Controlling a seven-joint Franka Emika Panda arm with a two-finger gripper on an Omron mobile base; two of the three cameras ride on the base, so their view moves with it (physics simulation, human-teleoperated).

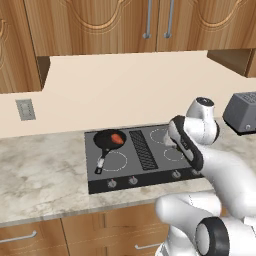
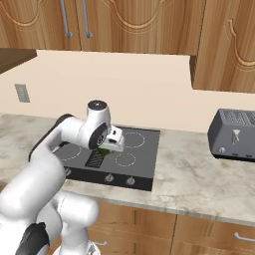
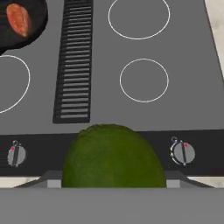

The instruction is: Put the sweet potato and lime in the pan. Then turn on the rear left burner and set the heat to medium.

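Observation:
The black pan [image 1: 106,140] sits on the rear left burner of the cooktop [image 1: 150,167], its handle pointing toward the front. The orange-red sweet potato [image 1: 117,138] lies inside it and also shows in the pan [image 3: 17,37] at the hand view's top left corner as the sweet potato [image 3: 19,19]. My gripper [image 2: 106,147] hovers above the right half of the cooktop, shut on the dark green lime [image 3: 113,159]. A bit of the lime [image 2: 103,150] peeks out under the hand in the right base view. In the left base view my arm hides the hand.
A slatted vent [image 3: 74,61] runs down the cooktop's middle, with burner rings on either side. Knobs [image 3: 183,152] line the front strip. A grey toaster [image 2: 234,134] stands on the marble counter to the right. Wooden cabinets hang above.

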